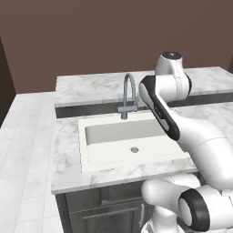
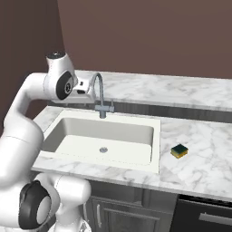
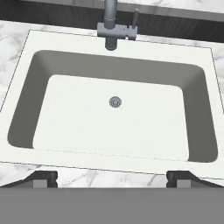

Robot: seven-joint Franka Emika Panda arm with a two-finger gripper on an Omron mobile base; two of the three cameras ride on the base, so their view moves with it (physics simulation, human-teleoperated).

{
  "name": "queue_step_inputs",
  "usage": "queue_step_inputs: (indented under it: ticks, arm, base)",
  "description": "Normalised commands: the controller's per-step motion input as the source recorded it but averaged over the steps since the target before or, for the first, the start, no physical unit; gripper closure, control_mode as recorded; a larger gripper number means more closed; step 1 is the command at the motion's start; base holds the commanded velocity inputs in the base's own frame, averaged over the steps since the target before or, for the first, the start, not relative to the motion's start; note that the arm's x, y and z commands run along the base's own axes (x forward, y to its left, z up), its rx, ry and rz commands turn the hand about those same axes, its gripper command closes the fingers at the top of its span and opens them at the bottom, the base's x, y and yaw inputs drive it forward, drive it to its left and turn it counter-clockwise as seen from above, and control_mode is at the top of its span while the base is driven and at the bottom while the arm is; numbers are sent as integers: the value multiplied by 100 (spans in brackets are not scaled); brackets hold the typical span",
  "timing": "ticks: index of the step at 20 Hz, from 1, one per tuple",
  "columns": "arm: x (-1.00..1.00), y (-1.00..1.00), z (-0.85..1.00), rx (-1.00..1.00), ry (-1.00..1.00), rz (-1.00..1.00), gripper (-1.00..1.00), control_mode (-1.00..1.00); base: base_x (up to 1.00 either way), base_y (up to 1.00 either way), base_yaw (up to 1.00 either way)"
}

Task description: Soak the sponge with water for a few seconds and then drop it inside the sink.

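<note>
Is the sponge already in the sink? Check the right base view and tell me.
No: the sponge lies on the marble counter to the right of the sink, outside the basin.

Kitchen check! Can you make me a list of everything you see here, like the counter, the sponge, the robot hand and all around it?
Surface: marble counter around the sink.
Job's things: sponge lies on the counter right of the sink, apart from its rim; sink holds nothing but its drain; no water runs from the faucet.
Clutter: nothing seen.
Grippers: gripper open, above the sink's near rim, holding nothing.
Cables: nothing seen.
Surroundings: brown wall, dark cabinets, white floor tiles.
</note>
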Motion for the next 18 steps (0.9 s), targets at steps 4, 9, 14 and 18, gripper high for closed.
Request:
queue_step_inputs:
  ticks: [4, 9, 14, 18]
  arm:
    - [0, -39, 0, 0, -11, 0, -100, -100]
    - [0, -40, 0, 0, -10, 0, -100, -100]
    - [-1, -43, 0, 2, -3, 0, -100, -100]
    - [-4, -38, 0, 4, -1, 0, -100, -100]
  base:
    - [0, 0, 0]
    - [0, 0, 0]
    - [0, 0, 0]
    - [0, 0, 0]
